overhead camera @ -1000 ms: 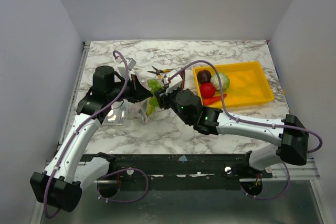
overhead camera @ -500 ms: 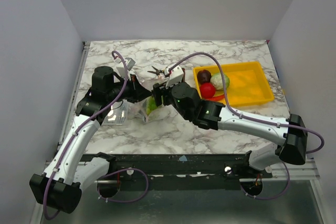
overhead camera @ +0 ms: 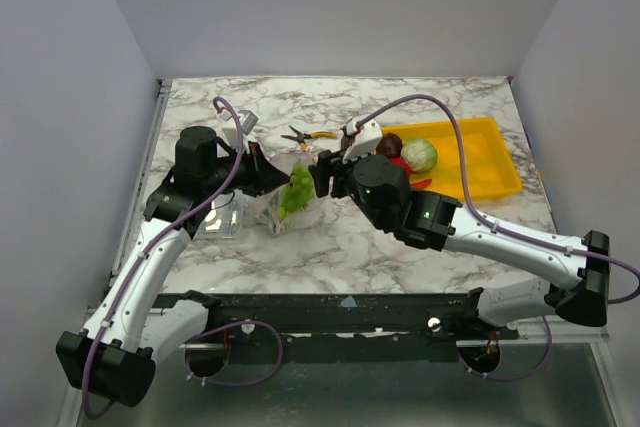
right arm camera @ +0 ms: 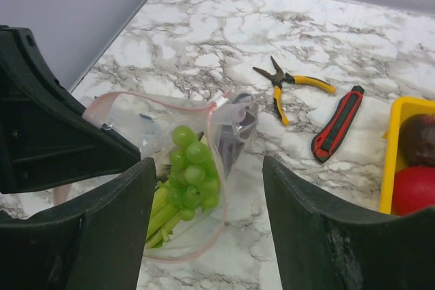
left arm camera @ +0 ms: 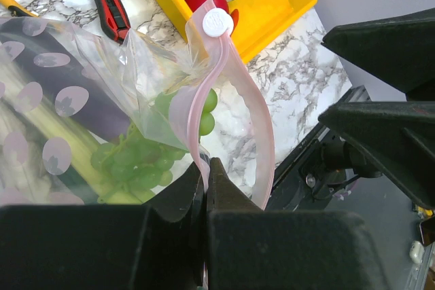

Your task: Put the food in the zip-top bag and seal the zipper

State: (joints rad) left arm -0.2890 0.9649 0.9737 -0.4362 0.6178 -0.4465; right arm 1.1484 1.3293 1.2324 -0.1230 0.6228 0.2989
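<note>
right gripper (overhead camera: 318, 179) | withdrawn from zip-top bag (overhead camera: 272, 209) | green food (right arm camera: 194, 171) seemingly dropped inside

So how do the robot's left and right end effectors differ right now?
The left end effector is shut, pinching the pink zipper of the zip-top bag; the right end effector is open and holds nothing. The left grips the bag at its rim, while the right faces its open mouth. Both have two black fingers.
</note>
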